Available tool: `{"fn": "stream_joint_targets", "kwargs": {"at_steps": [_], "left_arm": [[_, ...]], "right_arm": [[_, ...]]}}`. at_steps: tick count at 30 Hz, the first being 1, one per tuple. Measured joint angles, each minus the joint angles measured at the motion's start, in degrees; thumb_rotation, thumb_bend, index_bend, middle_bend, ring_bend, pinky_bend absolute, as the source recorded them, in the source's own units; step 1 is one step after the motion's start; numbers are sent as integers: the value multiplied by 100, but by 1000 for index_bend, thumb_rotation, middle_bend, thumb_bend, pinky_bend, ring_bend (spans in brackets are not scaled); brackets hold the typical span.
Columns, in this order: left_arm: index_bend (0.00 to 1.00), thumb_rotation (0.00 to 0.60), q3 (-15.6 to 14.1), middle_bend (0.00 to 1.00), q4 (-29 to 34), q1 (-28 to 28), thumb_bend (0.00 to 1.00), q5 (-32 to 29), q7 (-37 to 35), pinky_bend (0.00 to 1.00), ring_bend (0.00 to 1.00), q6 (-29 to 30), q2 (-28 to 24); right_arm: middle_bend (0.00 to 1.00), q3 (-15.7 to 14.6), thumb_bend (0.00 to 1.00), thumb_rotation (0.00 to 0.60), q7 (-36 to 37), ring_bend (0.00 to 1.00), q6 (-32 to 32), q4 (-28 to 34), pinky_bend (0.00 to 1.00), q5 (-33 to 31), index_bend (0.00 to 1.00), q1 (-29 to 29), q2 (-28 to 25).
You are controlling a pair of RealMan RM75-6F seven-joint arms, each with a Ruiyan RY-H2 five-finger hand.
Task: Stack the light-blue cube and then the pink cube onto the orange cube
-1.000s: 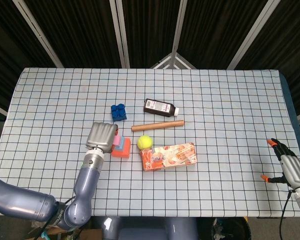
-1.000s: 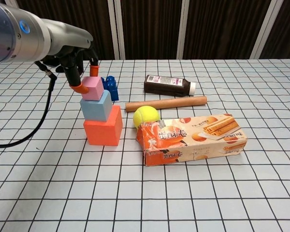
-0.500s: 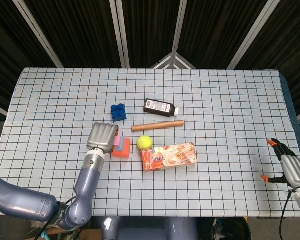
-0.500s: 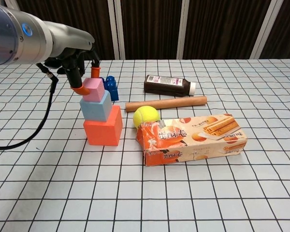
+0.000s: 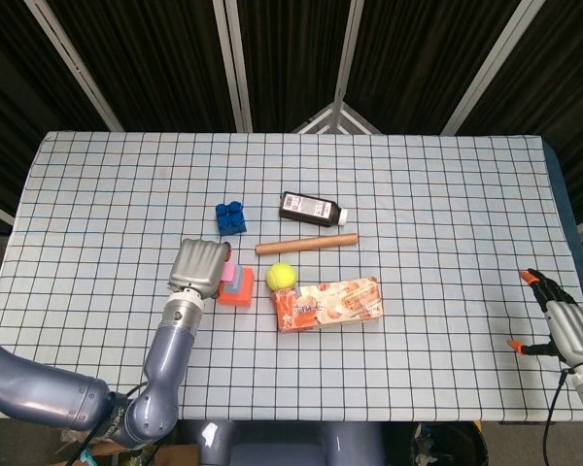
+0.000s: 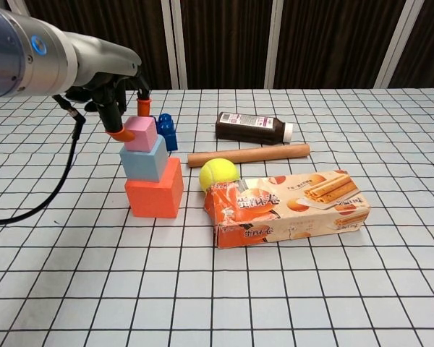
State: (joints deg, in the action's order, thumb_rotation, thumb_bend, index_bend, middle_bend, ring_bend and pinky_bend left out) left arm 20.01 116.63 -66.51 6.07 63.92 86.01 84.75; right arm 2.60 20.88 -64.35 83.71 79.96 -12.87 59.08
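Little change since previous frames: my left hand (image 6: 123,108) drifts slightly, fingertips pinching pink cube (image 6: 139,134) atop light-blue cube (image 6: 145,157). Stack complete; release pending.

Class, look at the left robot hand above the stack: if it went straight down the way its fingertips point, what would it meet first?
Most likely the pink cube, which the left robot hand already touches or nearly touches at its fingertips.

A matt checked cloth covers the tabletop (image 6: 390,303). The orange cube (image 6: 155,190), light-blue cube (image 6: 145,158) and pink cube (image 6: 139,134) look matt and smooth. The snack box (image 6: 288,207) is glossy printed card, creased at its left end. The rolling pin (image 6: 248,154) looks like smooth wood; the tennis ball (image 6: 218,174) is fuzzy.
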Motion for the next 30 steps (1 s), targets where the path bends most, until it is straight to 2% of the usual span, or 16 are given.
{"fn": "stream_joint_targets", "kwargs": {"at_steps": [11,17,20,22,26,30], "left_arm": [[213,600,-101,771,112,-34,203,80,82,838,753,16,-44],[206,600,-124,763,697,53,203,192,103,824,737,256,-412],[213,600,-158,708,1216,216,203,388,4,754,662,439,-773],[216,600,-248,620,1585,451,203,676,-216,650,555,473,-1127],[208,600,-710,461,1803,1070,204,1634,-839,493,392,263,-1733],[165,600,-1589,314,1804,1957,204,3094,-1681,344,249,-64,-2367]], "right_arm": [[15,4,129,600,-26,60,5,29,156,-17,0,2,-17],[15,4,129,600,5,60,12,32,156,-24,0,8,-33],[15,6,129,600,13,60,-24,46,156,-14,0,21,-45],[15,3,128,600,13,60,-67,64,156,11,0,36,-52],[15,-4,129,600,-55,60,-80,100,156,20,0,44,-52],[15,5,129,600,-179,60,-97,155,156,-8,0,45,-47]]}}
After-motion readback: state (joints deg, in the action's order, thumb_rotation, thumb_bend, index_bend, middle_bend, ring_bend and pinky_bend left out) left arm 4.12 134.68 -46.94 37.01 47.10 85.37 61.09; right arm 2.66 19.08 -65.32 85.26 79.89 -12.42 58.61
